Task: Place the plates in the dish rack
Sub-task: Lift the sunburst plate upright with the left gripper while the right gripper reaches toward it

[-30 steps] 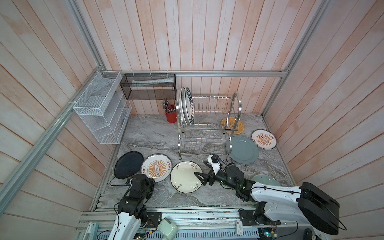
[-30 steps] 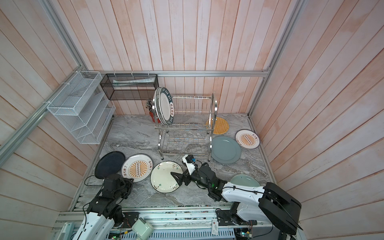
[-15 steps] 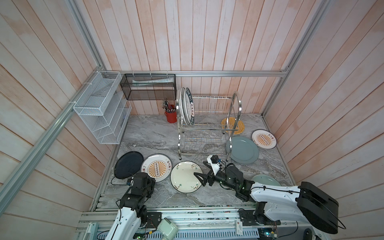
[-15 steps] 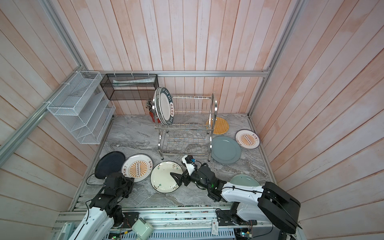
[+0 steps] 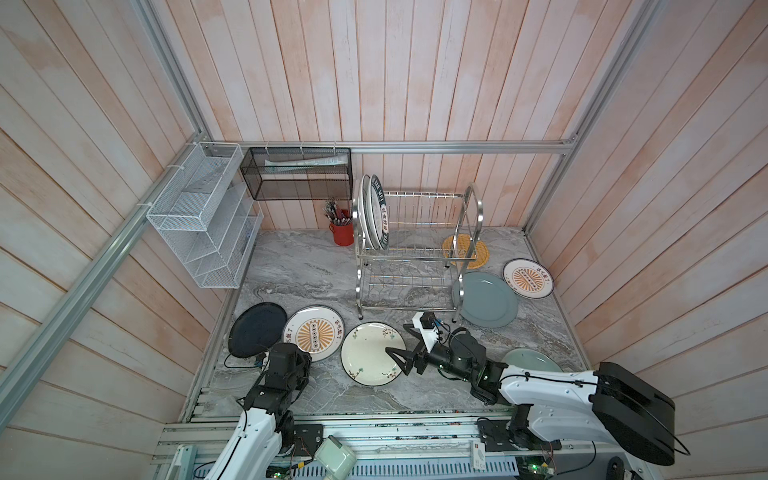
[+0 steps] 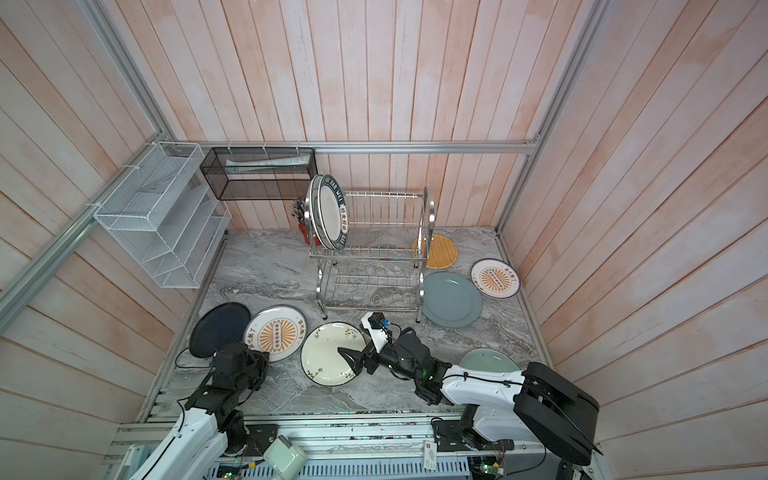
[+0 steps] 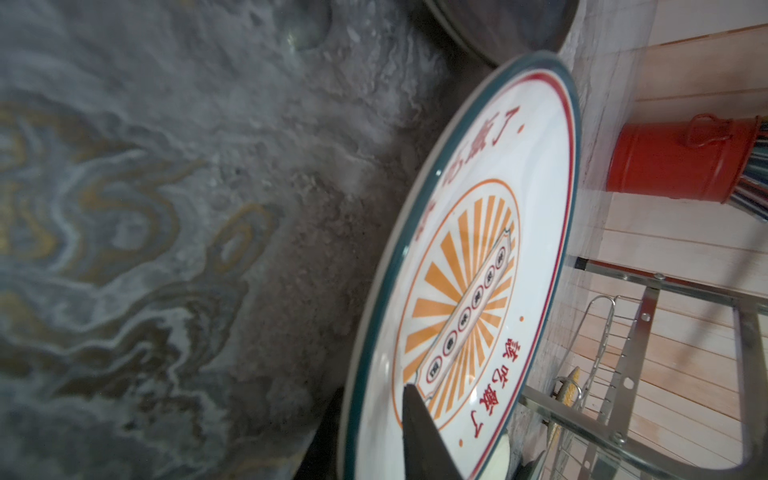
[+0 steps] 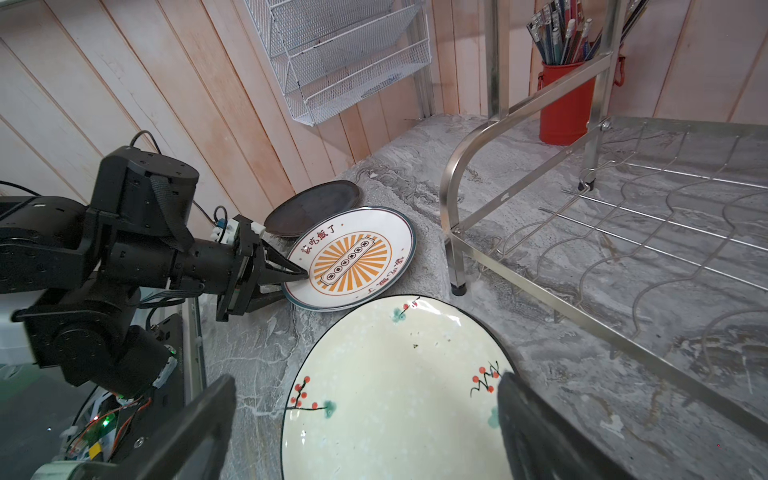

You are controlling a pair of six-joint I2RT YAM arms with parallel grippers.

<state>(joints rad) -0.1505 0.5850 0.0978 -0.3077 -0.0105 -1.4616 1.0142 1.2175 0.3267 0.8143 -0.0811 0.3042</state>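
Observation:
The dish rack (image 5: 415, 249) stands at the back with two plates (image 5: 376, 212) upright at its upper tier's left end. Flat on the counter lie a black plate (image 5: 257, 328), a sunburst plate (image 5: 316, 336), a cream floral plate (image 5: 370, 353), a grey-blue plate (image 5: 488, 300), a second sunburst plate (image 5: 528, 278), an orange lattice plate (image 5: 465, 249) and a pale green plate (image 5: 528, 359). My left gripper (image 8: 297, 282) pinches the near rim of the sunburst plate (image 7: 478, 249), one finger above, one below. My right gripper (image 8: 363, 380) stands wide open over the cream floral plate (image 8: 395, 395).
A red cup of sticks (image 5: 343, 232) stands left of the rack. A white mesh organiser (image 5: 203, 220) and a black mesh basket (image 5: 299, 174) hang on the walls. The sunburst plate's far edge overlaps the black plate (image 8: 311, 208). The rack's front leg (image 8: 457, 270) stands close to both plates.
My left arm has pushed forward to the sunburst plate and its jaws have narrowed onto the rim. The right arm has barely moved.

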